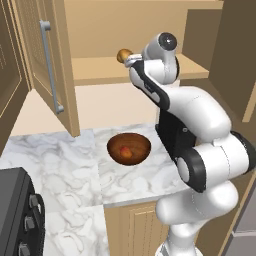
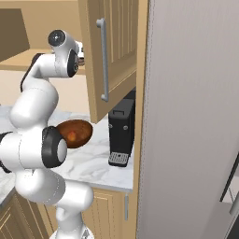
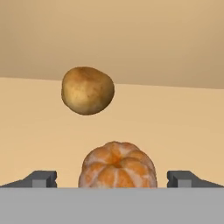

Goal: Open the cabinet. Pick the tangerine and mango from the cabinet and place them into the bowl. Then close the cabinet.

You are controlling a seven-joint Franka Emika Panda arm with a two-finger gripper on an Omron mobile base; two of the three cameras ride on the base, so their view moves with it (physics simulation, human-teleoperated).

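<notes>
A simulated kitchen: a white-and-grey marble counter (image 1: pixel 65 165) runs under a light tan wooden wall cabinet (image 1: pixel 100 70) whose two panelled doors stand open, each with a long silver bar handle (image 1: pixel 50 65). On the counter sits a dark reddish-brown wooden bowl (image 1: pixel 129 148) holding one orange-red fruit (image 1: pixel 126 151), too small to name with certainty. A dark stove with knobs (image 1: pixel 20 215) is cut off at the left base view's lower corner; in the right base view a black boxy appliance (image 2: pixel 122 133) stands on the counter beside a tall pale panel (image 2: pixel 191 116) that blocks the room beyond it.

The white arm reaches up onto the cabinet shelf. In the hand view, the gripper (image 3: pixel 113 178) has its two dark fingertips spread wide, one on each side of a peeled tangerine (image 3: pixel 117 165) lying on the shelf, clear gaps between tips and fruit; nothing is gripped. Farther back on the shelf lies a brown potato (image 3: pixel 87 90), also glimpsed beside the wrist in the left base view. The tangerine's lower part is cut off at the frame's bottom, and the open cabinet door mostly hides the hand in the right base view.
</notes>
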